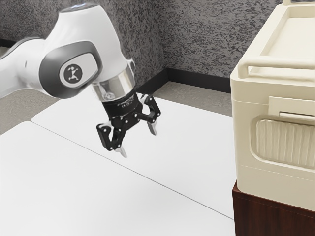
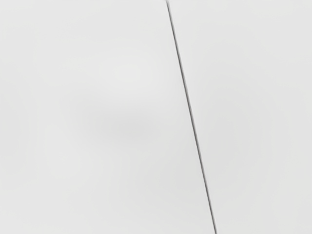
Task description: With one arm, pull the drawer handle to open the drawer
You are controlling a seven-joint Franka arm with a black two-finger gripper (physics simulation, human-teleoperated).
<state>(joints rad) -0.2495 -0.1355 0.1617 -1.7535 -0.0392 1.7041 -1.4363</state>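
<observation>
"Two fingers, wide apart, with empty air between them: so the black two-finger gripper (image 1: 138, 140) is holding nothing?"

"Nothing at all. It hangs tilted near the middle of the exterior view, angled down over the smooth white tabletop (image 1: 64, 191). In the wrist view that tabletop is crossed by a thin dark seam (image 2: 192, 119)."

"And further out?"

"Behind the gripper, the glossy white arm with grey trim (image 1: 101, 49) comes in from the upper left of the exterior view. The cream plastic cabinet (image 1: 243, 142) stands at the right edge, on a dark red-brown wooden base (image 1: 270, 216), well apart from the fingers."

"Where's the handle we're after?"

"On that cabinet, I'd judge, but I can't tell which part it is. There's a rounded cream rail (image 1: 280, 62) along the upper edge, and below it, on the front, a flat cream lip with a narrow slot (image 1: 291, 105) over a ribbed cream panel (image 1: 285, 142). The frame cuts the front off at the right, so my money's on the lip, loosely."

"How much is done?"

"None of the pulling, as far as I can judge. The visible front looks flush, with no gap of an open drawer. What's left is the whole job: reach the handle, get a hold or hook on it, then draw the drawer out."
</observation>
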